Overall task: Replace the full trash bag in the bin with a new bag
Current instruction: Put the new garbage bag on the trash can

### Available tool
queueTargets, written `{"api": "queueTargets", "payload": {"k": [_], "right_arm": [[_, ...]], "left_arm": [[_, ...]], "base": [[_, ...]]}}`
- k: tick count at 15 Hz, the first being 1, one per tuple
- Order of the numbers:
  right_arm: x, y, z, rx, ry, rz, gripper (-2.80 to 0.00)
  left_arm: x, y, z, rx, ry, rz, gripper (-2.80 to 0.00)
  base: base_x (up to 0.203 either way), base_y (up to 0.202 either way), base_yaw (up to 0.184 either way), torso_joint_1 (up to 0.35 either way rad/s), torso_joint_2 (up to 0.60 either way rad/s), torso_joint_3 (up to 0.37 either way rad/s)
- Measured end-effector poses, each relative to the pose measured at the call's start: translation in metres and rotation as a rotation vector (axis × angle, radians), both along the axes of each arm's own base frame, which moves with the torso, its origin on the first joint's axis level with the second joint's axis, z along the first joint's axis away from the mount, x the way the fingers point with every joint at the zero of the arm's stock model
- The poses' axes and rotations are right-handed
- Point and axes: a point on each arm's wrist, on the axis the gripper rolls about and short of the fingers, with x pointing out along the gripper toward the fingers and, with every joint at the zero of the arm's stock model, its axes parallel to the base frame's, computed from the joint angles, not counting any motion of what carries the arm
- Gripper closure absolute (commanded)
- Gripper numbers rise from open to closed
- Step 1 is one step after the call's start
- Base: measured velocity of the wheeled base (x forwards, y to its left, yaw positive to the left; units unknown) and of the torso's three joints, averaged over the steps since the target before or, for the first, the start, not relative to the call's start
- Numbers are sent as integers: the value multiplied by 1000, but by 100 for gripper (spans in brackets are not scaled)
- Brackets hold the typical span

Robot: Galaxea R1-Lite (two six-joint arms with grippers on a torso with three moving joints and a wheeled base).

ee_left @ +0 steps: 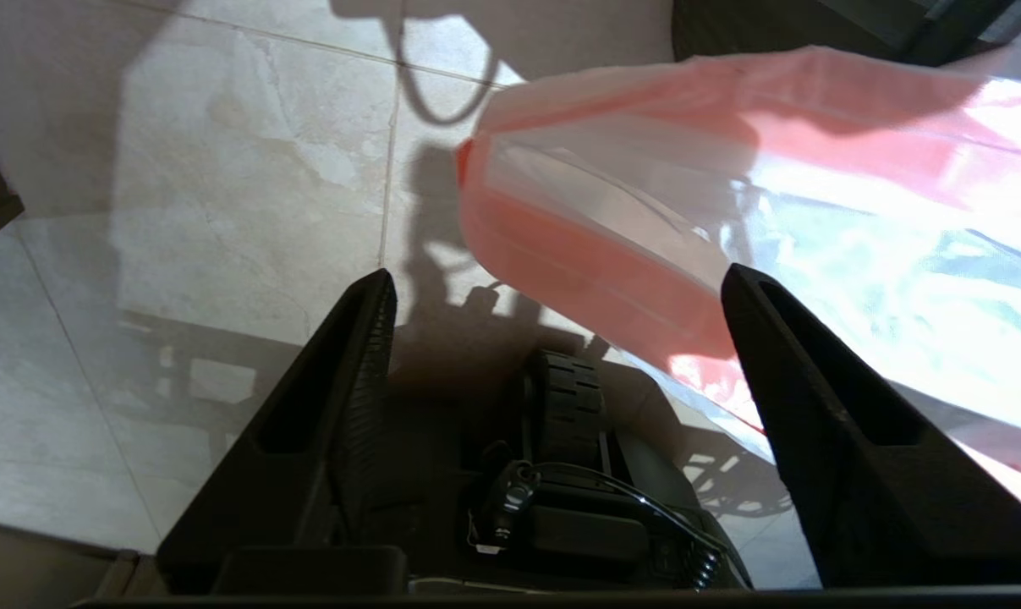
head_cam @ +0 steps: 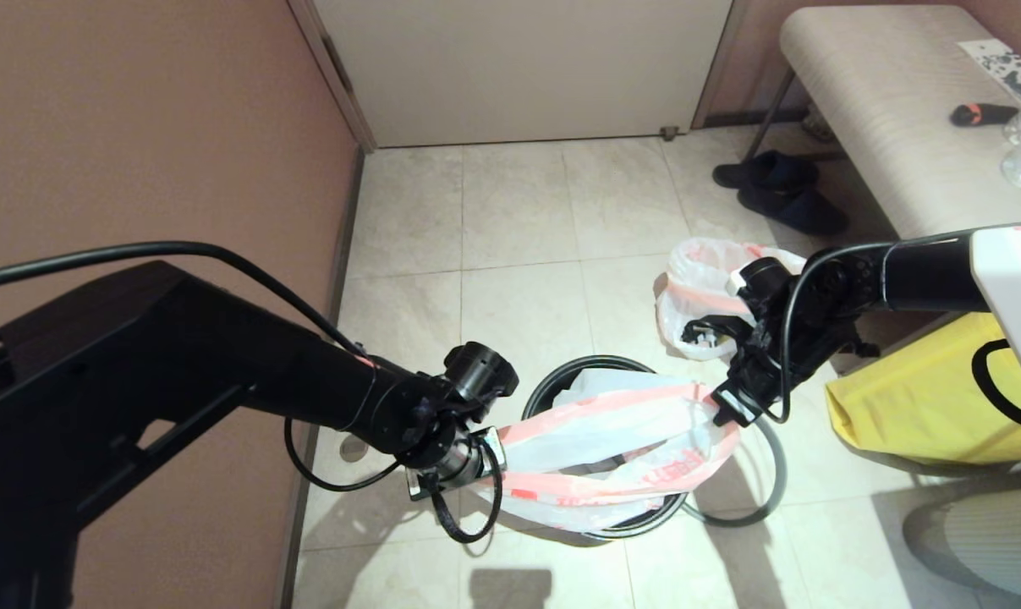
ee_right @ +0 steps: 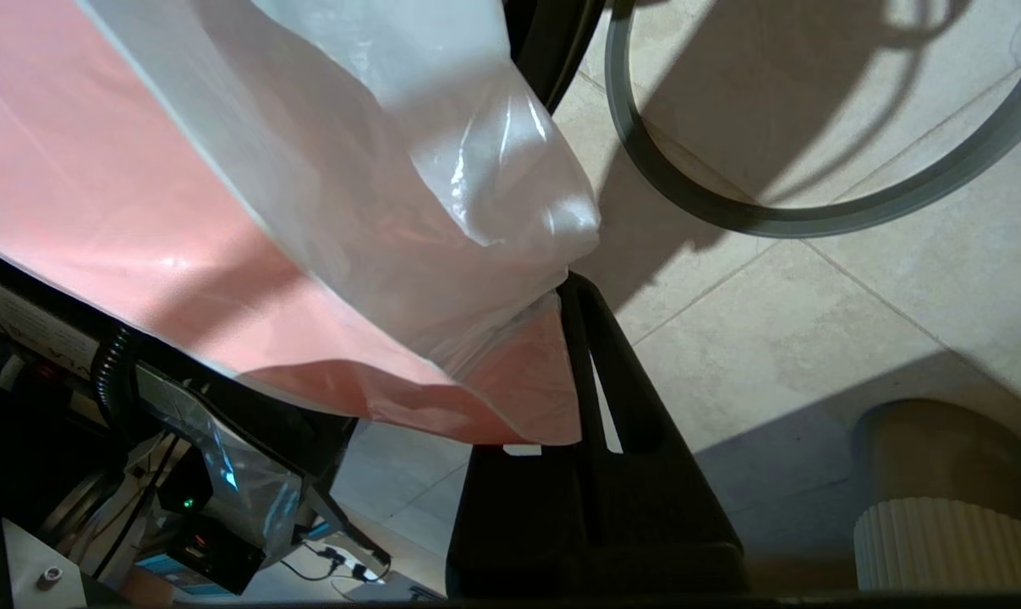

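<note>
Spanning bin (head_cam: 561, 382), new bag (head_cam: 612, 440) stretches.

bin mouth: spanned by limp translucent white plastic bag with pink-red band (head_cam: 620, 440) over small round black bin (head_cam: 552, 385) | right of bin: grey ring rim (head_cam: 776, 474) flat on tile, big yellow bag (head_cam: 908, 406) just beyond | behind bin: bare tile up to bulging white bag (head_cam: 700, 292) | left: wall close
</note>
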Motion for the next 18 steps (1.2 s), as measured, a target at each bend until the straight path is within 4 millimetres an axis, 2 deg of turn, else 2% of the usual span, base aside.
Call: {"api": "queueTargets", "payload": {"k": [6, 13, 18], "right_arm": [[-1, 1, -1, -17, -1, -2, 0], [0, -2, 0, -19, -2, -4, 0], [2, -4, -2, -19, -3, -10, 0]], "left_arm": [[-20, -29, 20, -44, 31, -84, -280], [2, -63, 23, -65, 28, -107, -280], [-8, -75, 10, -29, 107, -117, -280]], "base": [[0, 0, 0, 0, 0, 0], [0, 0, 0, 0, 0, 0], [0, 0, 0, 0, 0, 0]]}}
